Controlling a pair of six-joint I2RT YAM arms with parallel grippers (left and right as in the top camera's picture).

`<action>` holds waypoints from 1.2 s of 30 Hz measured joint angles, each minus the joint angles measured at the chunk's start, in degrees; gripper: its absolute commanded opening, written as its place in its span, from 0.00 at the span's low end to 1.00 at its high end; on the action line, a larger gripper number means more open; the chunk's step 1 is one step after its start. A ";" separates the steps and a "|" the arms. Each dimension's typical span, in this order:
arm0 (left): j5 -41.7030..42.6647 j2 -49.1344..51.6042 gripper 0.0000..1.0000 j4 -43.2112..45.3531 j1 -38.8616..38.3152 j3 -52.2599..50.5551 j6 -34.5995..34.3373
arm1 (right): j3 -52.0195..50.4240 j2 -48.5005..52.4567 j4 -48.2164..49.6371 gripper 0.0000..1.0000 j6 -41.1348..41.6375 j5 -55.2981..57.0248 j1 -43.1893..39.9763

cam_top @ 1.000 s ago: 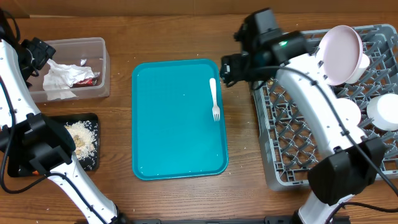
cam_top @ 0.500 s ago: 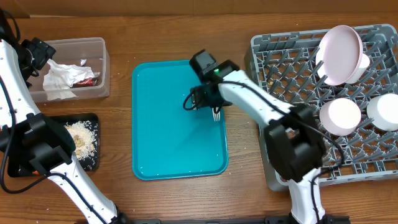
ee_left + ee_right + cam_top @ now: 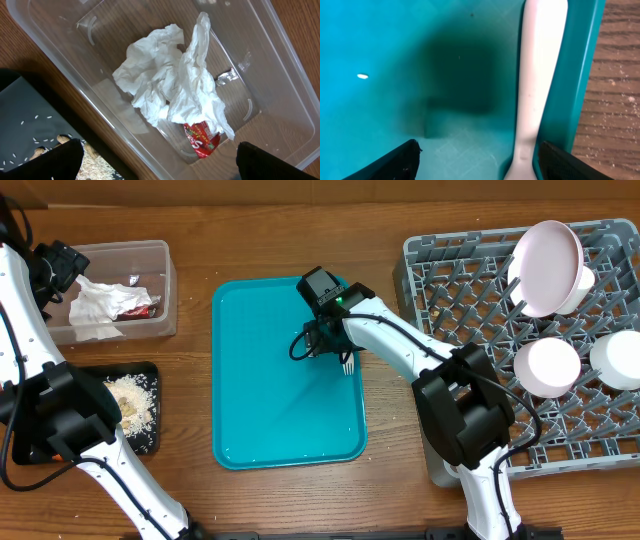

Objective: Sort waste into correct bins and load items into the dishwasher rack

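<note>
White plastic fork: seen overhead on the teal serving tray, beside its right rim, under the right gripper. In the left wrist view, the left gripper is spread wide, empty, over the clear tub. In the right wrist view, open fingers straddle the handle, untouched. Being light, stiff and slippery, it is probably best pinched mid-handle.

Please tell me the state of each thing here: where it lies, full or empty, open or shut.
Fork: flat on teal tray, by its rack-side edge, not gripped.
Right tool: open, astride fork.
Left tool: open, empty, above tub.
Tub: holds napkins and a wrapper.
Black tray: holds scraps.
Rack: holds plate and three bowls.
Plate: tilted on edge.
</note>
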 measured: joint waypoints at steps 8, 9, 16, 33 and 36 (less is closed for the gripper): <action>0.00 0.00 1.00 0.00 0.00 0.00 0.00 | 0.33 1.70 1.16 0.73 0.07 0.63 0.35; -0.02 0.00 1.00 0.00 0.00 0.00 0.00 | 0.33 1.70 1.14 0.70 0.02 0.61 0.35; 0.00 0.00 1.00 0.00 0.00 0.00 0.00 | 0.66 1.79 0.33 0.26 0.33 0.55 1.33; 0.00 0.00 1.00 0.00 0.00 0.00 0.00 | 4.42 2.16 -6.75 0.04 1.60 -3.74 4.11; 0.00 0.00 1.00 0.00 0.00 0.00 0.00 | 4.63 2.14 -7.65 0.04 1.73 -3.96 4.11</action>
